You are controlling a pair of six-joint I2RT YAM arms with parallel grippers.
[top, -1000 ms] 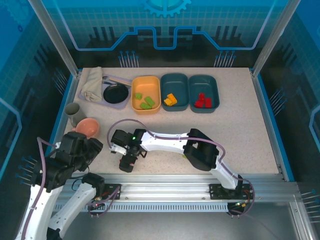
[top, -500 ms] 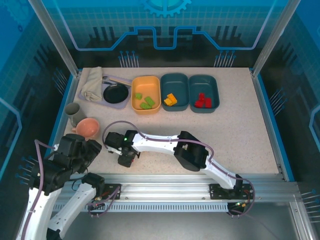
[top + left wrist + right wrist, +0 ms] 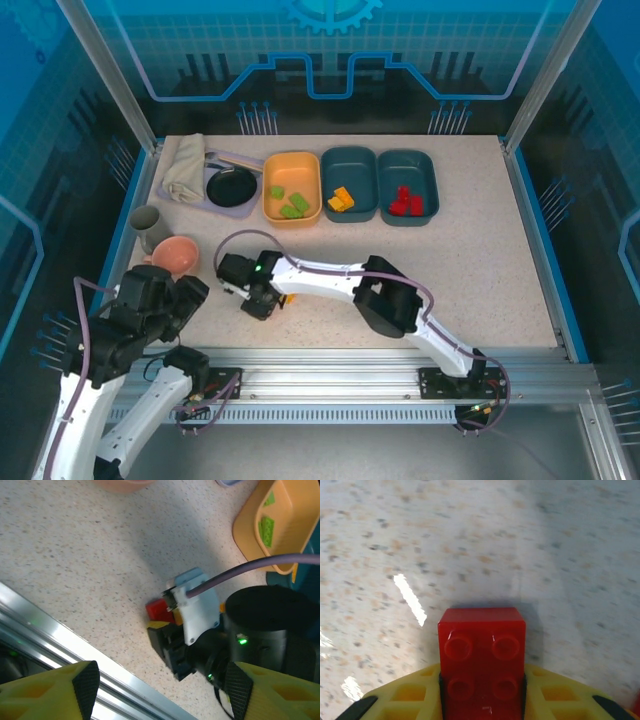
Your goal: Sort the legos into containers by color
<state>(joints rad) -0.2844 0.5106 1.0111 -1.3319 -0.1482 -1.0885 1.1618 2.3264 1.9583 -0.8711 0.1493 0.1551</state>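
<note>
- Right hand [image 3: 260, 302] clamped on the red brick's [image 3: 482, 655] side walls, low at the worktop [image 3: 480, 260], well apart from the tubs [image 3: 348, 152].
- Brick likely light, rigid and slick, so its flat sides suit holding.
- Left hand [image 3: 161, 690] apart, empty.

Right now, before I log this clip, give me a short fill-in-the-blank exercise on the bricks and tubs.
1. The right tool is shut on a ___ lego.
2. The orange-yellow tub holds ___ legos.
3. In the top view, the sorted red legos lie in the teal tub farthest to the ___.
Missing words: red; green; right.
</note>
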